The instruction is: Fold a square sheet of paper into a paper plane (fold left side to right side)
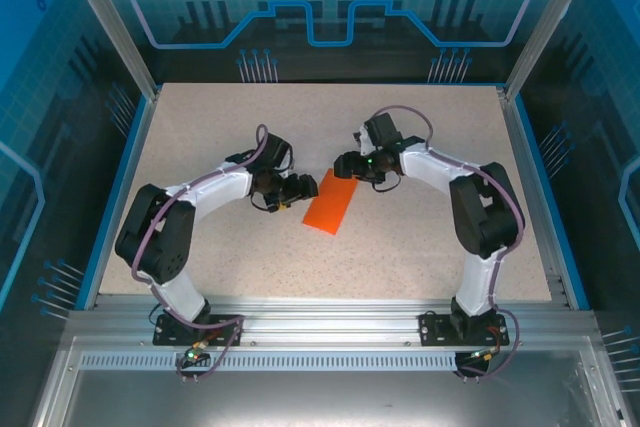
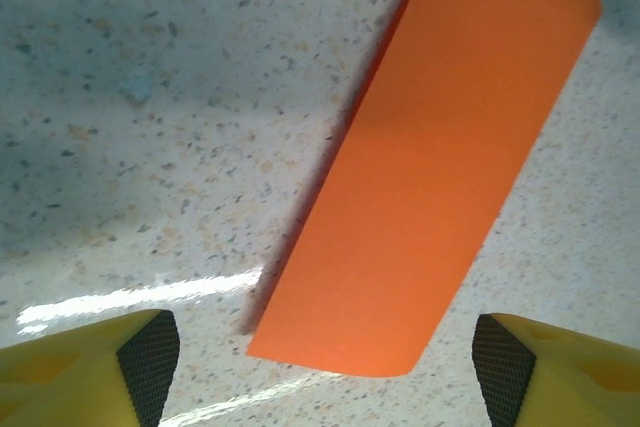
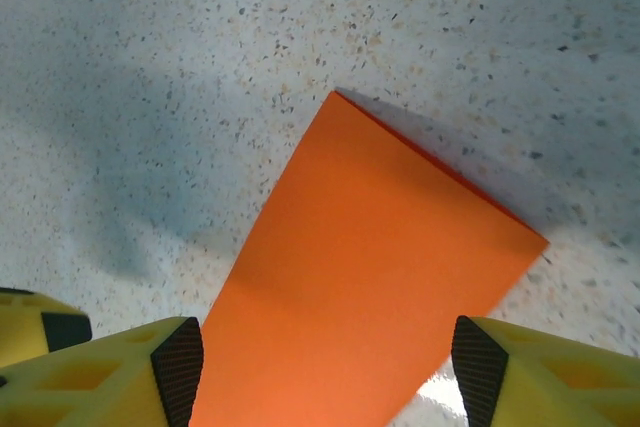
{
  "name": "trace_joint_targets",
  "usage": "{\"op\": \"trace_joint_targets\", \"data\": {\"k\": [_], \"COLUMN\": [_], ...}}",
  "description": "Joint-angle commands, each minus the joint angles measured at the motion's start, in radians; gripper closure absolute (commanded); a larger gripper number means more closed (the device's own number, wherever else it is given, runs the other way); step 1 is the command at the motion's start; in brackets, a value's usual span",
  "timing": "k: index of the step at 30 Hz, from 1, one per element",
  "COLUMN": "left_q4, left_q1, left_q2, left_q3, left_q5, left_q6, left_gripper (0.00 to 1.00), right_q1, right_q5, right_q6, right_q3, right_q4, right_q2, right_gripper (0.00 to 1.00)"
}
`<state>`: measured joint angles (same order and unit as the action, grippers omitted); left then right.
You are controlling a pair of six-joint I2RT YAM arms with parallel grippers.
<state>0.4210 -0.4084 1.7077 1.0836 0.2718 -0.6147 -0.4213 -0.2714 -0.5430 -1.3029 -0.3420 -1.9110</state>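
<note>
The orange-red sheet of paper point(image 1: 331, 204) lies on the table folded into a narrow rectangle, slanting from upper right to lower left. My left gripper point(image 1: 307, 190) hovers just left of it, open, its yellow fingers point(image 2: 95, 367) spread either side of the paper's near end point(image 2: 430, 177). My right gripper point(image 1: 343, 166) is at the paper's upper end, also open. In the right wrist view the paper point(image 3: 360, 287) runs between its black pads point(image 3: 180, 367), a thin darker lower layer showing along the far edge.
The speckled beige table point(image 1: 420, 237) has a blue rim. Transparent blue-lit walls and aluminium posts point(image 1: 105, 22) enclose it. A metal rail point(image 1: 330, 322) at the near edge carries both arm bases.
</note>
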Motion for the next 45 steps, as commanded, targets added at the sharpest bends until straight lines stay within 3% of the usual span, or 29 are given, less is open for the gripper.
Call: {"op": "trace_joint_targets", "data": {"k": [1,7,27,33,45], "left_q4": [-0.079,-0.083,-0.072,-0.085,-0.116], "left_q1": [0.009,0.010,0.006,-0.013,-0.015], "left_q2": [0.035,0.092,0.216,0.251,0.241], "left_q3": [0.002,0.025,0.125,0.149,0.127], "left_q5": [0.084,0.089,0.142,0.165,0.148], "left_q6": [-0.024,-0.024,-0.032,-0.047,-0.088], "left_gripper": [0.19,0.19,0.24,0.31,0.58], "right_q1": [-0.012,-0.011,0.015,0.015,0.016], "right_q5": [-0.023,0.017,-0.020,-0.034,-0.042], "right_q6": [-0.021,0.008,0.081,0.083,0.092], "right_q3": [-0.038,-0.044,-0.064,-0.058,-0.038], "right_q4": [0.002,-0.028,-0.049,-0.043,-0.024], "right_q2": [-0.058,-0.096,-0.160,-0.155,-0.134], "right_gripper": [0.31,0.31,0.35,0.35,0.35]}}
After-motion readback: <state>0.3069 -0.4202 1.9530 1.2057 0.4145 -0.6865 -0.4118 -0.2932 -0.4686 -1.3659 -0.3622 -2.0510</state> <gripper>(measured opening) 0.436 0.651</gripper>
